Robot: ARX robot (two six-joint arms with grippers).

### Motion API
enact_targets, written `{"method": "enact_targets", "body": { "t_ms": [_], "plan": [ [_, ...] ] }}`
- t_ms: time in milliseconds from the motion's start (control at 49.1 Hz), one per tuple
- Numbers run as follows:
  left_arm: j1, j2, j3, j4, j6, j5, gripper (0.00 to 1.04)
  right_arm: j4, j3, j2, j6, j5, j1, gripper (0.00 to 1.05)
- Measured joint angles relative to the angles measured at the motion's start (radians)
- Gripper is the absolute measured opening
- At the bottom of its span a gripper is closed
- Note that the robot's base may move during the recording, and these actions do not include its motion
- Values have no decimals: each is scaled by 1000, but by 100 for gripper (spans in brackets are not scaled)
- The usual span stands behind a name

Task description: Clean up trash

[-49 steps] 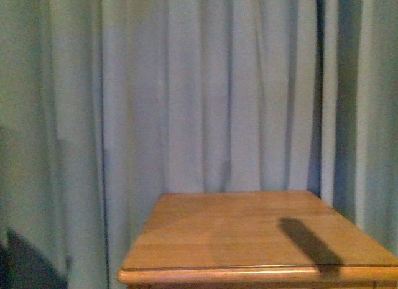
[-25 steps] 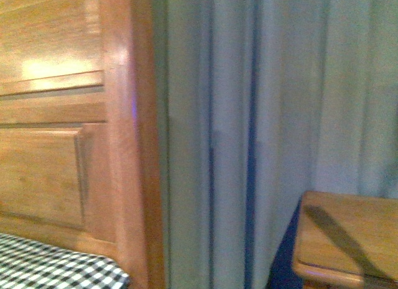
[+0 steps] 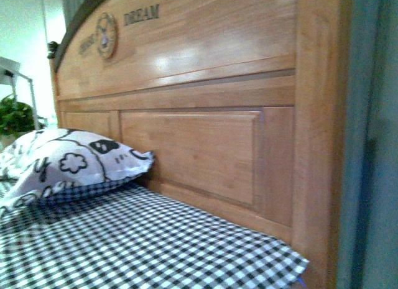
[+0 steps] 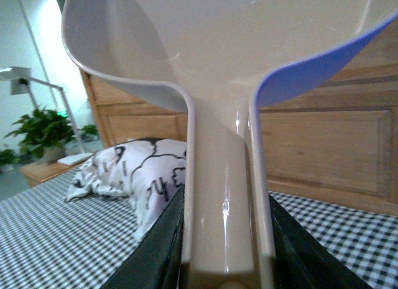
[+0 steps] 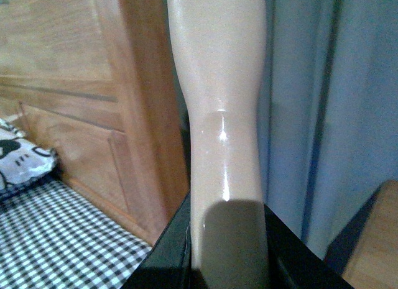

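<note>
No trash shows in any view. In the left wrist view my left gripper (image 4: 225, 270) is shut on the handle of a pale dustpan (image 4: 217, 53), whose scoop with a blue edge fills the upper frame. The right wrist view has my right gripper (image 5: 227, 258) shut on the cream brush handle (image 5: 221, 115), which rises out of frame. Neither arm appears in the front view.
A bed with a black-and-white checked sheet (image 3: 137, 239) lies ahead, backed by a wooden headboard (image 3: 205, 109). A cartoon-print pillow (image 3: 68, 161) rests against it. Grey curtains (image 5: 336, 102) hang beside the headboard, and a wooden nightstand corner (image 5: 376, 252) sits below them. A potted plant (image 4: 43, 130) stands beyond the bed.
The front view has swung left, from the nightstand and curtains, past the headboard's edge, to the bed, pillow and headboard.
</note>
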Motion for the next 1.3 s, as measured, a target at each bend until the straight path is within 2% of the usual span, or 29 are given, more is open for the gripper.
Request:
{"method": "enact_targets", "body": {
  "t_ms": [1038,1120,1140,1221,1242,1303],
  "plan": [
    [3,-3,0,0,-5,-19,28,0,-2,11,-6,-19,4,20],
    [2,-1,0,0,-5,4,28,0,-2,10,-6,4,1,20],
    [0,7,8,-35,6,11,28,0,-2,9,-6,4,0,20],
    [32,92,196,-482,94,93,28,0,-2,5,-6,3,0,20],
    [39,104,215,-528,109,103,28,0,-2,2,-6,3,0,20],
    [106,172,307,-792,205,168,28,0,-2,-1,-6,3,0,20]
  ]
}}
